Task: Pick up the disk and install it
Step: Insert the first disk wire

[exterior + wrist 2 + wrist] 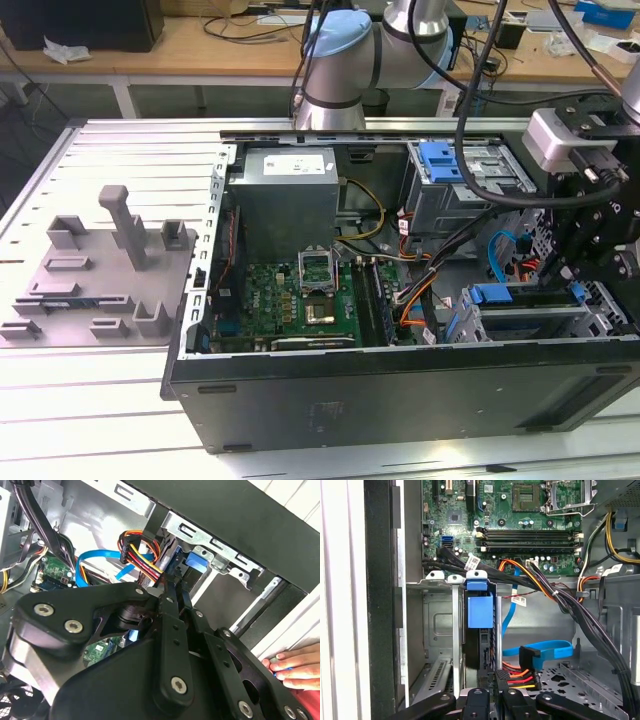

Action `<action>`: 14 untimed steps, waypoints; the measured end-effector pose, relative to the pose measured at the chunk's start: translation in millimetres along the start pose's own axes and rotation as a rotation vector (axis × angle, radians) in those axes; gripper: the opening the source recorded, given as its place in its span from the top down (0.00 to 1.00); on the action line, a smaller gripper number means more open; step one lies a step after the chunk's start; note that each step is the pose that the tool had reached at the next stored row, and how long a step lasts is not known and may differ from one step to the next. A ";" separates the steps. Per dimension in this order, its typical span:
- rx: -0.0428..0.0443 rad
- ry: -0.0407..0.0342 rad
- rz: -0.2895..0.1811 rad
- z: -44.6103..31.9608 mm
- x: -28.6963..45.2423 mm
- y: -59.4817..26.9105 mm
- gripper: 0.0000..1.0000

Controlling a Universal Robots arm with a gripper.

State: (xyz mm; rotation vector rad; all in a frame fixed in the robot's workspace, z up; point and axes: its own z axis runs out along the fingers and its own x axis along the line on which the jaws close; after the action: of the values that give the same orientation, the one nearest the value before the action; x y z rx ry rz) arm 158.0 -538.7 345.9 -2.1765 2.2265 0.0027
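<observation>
A: Where is the disk (480, 611)?
B: It stands on edge in the grey drive cage (437, 625). The cage is in the corner of the computer case (400, 395) on the exterior view's right, by the black wall nearest that camera. The disk's blue bracket shows at the top of the slot, between two metal uprights.
A: And the gripper (175, 586)?
B: It is down inside the case, just beside the cage. In the second wrist view its tips reach the end of the blue bracket, but I cannot tell whether they touch it.
A: The jaws?
B: Clenched. The two black fingers (169, 615) lie side by side with hardly a slit, most likely stopped by something thin between them.
A: What is close by?
B: A power connector (514, 679) with red, orange and yellow wires hangs just beside the gripper. A flat blue cable (547, 650) curls over the case floor near it. The motherboard (300, 300) lies mid-case, with the large grey power-supply box (285, 190) at the far wall. A blue latch (440, 160) tops a second cage in the far corner on the exterior view's right.
A: Anything outside?
B: A person's hand (295, 667) lies just outside the case's black wall. The case sits on a slatted tabletop (100, 420). A grey moulded fixture (100, 270) lies toward the tabletop's edge on the exterior view's left.
</observation>
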 end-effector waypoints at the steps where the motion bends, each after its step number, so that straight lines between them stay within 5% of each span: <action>1: 0.0000 -0.0002 0.000 -0.1 0.1 0.0 0.83; 14: 0.0000 -0.0002 0.000 2.0 0.5 0.0 0.83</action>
State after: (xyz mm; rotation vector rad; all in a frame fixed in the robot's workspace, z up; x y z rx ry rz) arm 158.0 -539.1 344.0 -2.1765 2.2264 0.0029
